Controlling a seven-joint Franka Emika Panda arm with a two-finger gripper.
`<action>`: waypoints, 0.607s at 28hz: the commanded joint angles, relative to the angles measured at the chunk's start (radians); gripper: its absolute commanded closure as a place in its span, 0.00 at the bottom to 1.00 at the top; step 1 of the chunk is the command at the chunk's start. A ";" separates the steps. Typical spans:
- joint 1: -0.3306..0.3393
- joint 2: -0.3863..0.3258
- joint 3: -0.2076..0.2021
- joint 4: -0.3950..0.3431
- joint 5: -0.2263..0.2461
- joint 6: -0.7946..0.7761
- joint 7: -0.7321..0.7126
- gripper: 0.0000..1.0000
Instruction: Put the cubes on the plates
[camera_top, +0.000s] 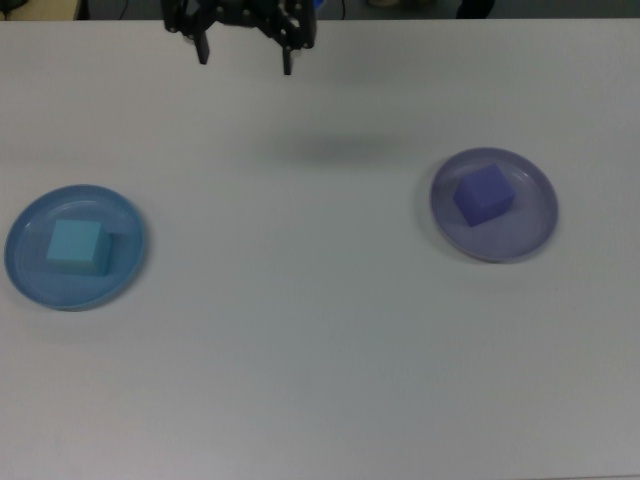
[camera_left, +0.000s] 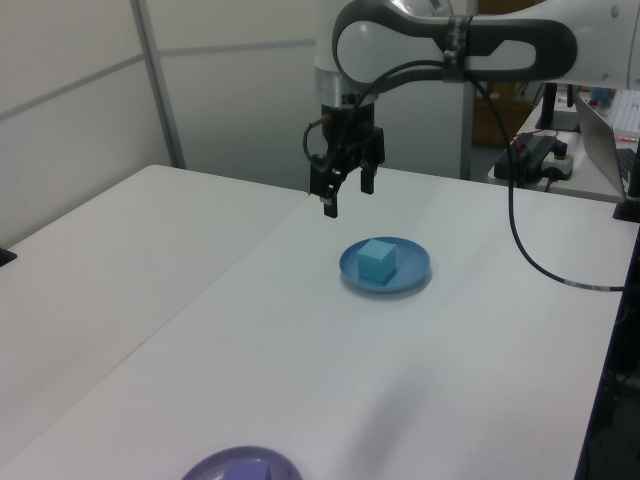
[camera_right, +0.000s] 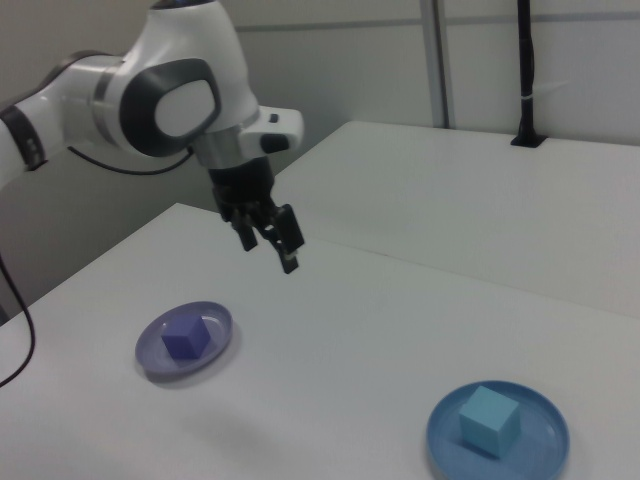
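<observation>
- We see a white bench (camera_top: 320, 330) with nothing between the two plates.
- The cyan cube (camera_top: 76, 246) sits on the blue plate (camera_top: 125, 265); the purple cube (camera_top: 484, 195) on the lavender plate (camera_top: 530, 235).
- Our tool (camera_top: 244, 55) hangs above, fingers wide, holding nothing.

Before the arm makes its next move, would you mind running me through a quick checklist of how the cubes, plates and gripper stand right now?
1. Cyan cube resting on the blue plate: ok, it sits inside the rim in the top, left and right views.
2. Purple cube resting on the lavender plate: ok, inside the rim.
3. Gripper empty: ok, fingers spread with nothing between them.
4. Gripper clear of both plates: ok, it hangs high above the table, between the two plates in the right view.
5. Any cube left off a plate: ok, none seen on the bare table.
6. Cable clear of the plates: ok, it hangs at the left view's right.
</observation>
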 joint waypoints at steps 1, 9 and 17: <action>0.037 -0.054 -0.011 -0.066 -0.009 -0.012 0.039 0.00; 0.029 -0.048 -0.013 -0.057 -0.020 -0.002 0.021 0.00; 0.028 -0.049 -0.020 -0.054 -0.020 -0.011 0.020 0.00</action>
